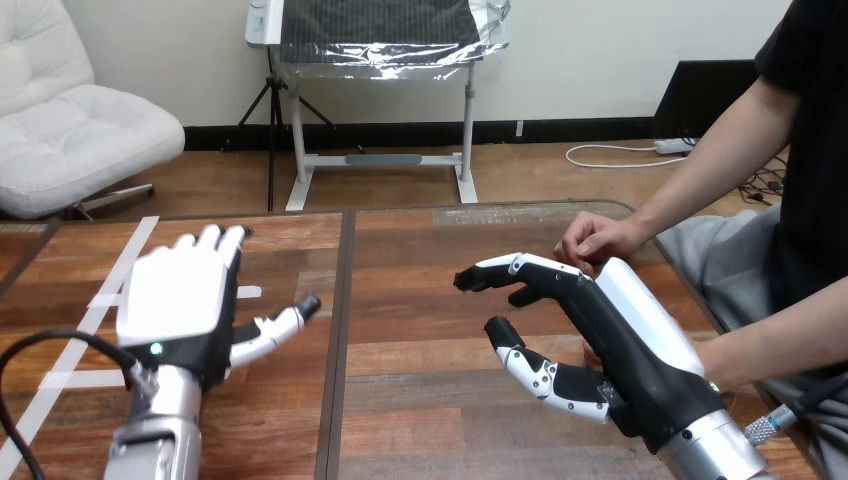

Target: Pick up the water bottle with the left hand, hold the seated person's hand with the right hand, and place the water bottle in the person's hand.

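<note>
Two hands open and empty: right hand point(620, 320) has the person's hand point(598, 238) just beside it at 12 o'clock, left hand point(175, 295) well apart at 9 o'clock.

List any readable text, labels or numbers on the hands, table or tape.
None to read.
The left hand, right hand, wooden table and its white tape strips carry no visible print.
The green light at the left hand's base is a plain dot, not a sign.

White tape strips point(135, 240) cross the wooden table's point(420, 420) left part. A dark seam point(337, 380), perhaps a gap, runs front to back.
</note>
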Available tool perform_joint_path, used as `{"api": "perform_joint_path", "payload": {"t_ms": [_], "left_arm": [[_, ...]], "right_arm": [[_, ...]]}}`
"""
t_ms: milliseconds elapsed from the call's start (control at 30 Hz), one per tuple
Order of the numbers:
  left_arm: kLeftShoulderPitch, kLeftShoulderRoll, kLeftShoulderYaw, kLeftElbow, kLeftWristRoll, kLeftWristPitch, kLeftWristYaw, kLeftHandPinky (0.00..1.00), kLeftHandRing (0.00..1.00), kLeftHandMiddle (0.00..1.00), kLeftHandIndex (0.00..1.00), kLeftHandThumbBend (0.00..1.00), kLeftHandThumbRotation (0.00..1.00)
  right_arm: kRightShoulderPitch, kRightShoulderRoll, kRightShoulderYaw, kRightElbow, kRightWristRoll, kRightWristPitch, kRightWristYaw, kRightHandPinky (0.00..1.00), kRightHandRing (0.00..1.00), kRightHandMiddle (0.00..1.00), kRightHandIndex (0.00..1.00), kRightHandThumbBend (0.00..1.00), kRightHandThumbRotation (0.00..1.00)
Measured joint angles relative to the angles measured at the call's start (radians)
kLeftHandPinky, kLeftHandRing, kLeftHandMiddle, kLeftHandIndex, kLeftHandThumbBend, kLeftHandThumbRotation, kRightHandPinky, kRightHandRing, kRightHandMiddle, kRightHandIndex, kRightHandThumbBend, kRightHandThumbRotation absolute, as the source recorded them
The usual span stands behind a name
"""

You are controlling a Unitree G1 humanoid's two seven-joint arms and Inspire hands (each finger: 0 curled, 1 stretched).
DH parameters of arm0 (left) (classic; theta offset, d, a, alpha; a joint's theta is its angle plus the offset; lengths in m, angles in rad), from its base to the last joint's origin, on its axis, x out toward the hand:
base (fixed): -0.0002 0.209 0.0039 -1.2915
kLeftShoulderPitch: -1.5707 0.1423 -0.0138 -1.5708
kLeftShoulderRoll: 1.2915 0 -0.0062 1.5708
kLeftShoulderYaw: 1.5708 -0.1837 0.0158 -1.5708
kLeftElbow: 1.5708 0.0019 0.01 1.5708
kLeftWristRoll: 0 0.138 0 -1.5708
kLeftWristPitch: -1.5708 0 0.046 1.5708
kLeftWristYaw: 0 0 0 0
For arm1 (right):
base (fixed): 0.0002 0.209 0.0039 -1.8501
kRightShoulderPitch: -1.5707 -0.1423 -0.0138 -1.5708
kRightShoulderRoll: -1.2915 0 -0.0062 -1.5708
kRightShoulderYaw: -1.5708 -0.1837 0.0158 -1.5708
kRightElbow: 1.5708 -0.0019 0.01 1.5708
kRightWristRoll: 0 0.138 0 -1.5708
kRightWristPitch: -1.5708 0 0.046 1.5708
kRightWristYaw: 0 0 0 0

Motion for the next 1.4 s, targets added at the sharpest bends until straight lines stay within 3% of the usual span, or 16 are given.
{"api": "perform_joint_path", "payload": {"t_ms": [467,1400], "left_arm": [[0.083,0.002,0.017,-0.051,0.008,0.006,-0.015,0.88,0.91,0.92,0.91,0.63,1.00],[0.089,0.005,0.069,-0.076,0.015,-0.019,-0.020,0.88,0.91,0.92,0.91,0.61,1.00]], "right_arm": [[-0.002,0.000,0.000,0.000,0.000,0.000,0.000,0.69,0.77,0.74,0.70,0.17,0.00],[-0.009,0.000,0.000,0.000,0.000,0.000,0.000,0.68,0.77,0.73,0.70,0.18,0.00]]}}
